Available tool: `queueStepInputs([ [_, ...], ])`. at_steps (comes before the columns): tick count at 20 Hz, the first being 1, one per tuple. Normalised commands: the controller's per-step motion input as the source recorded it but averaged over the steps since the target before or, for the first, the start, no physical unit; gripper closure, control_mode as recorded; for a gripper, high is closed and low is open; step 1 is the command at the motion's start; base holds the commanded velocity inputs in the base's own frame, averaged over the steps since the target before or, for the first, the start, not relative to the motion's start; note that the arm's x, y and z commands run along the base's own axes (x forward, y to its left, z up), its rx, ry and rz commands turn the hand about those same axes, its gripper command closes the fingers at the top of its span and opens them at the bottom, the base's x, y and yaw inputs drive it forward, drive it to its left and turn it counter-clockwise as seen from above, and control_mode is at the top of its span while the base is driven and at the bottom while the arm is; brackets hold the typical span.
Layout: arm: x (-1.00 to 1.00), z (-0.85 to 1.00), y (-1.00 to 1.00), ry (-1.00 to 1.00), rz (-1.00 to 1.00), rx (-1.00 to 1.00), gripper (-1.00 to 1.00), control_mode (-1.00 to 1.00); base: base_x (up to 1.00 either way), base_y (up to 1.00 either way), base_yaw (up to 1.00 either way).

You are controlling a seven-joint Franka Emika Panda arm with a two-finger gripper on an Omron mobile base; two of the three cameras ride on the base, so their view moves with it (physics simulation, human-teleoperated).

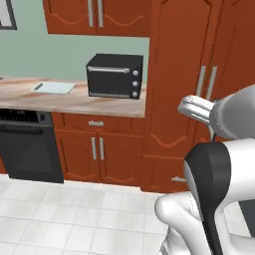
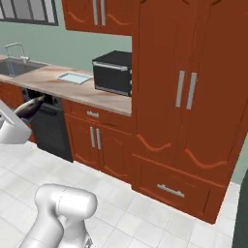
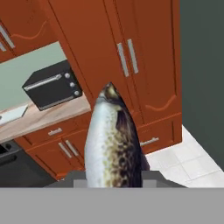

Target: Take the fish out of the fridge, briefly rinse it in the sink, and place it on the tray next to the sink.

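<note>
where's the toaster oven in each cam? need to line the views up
Left base view: the black toaster oven sits at upper centre, on the right end of the wooden counter.
Right base view: upper centre-left, at the counter's end beside the tall red-brown cupboard.
Hand view: at left, mid-height, left of the fish.
Shared landmark: the tall cupboard's paired silver handles.

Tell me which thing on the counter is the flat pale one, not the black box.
That is the tray, lying flat on the wooden counter between the sink and the black toaster oven, which stands tall with knobs on its front.
</note>
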Motion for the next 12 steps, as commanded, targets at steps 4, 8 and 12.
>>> queueStepInputs([
  [4, 0.0, 0.0, 0.0, 0.0, 0.0, 0.0, 1.0, 1.0, 1.0, 0.88, 0.21],
  [8, 0.0, 0.0, 0.0, 0.0, 0.0, 0.0, 1.0, 1.0, 1.0, 0.4, 0.16],
  [12, 0.0, 0.0, 0.0, 0.0, 0.0, 0.0, 1.0, 1.0, 1.0, 0.54, 0.12],
])
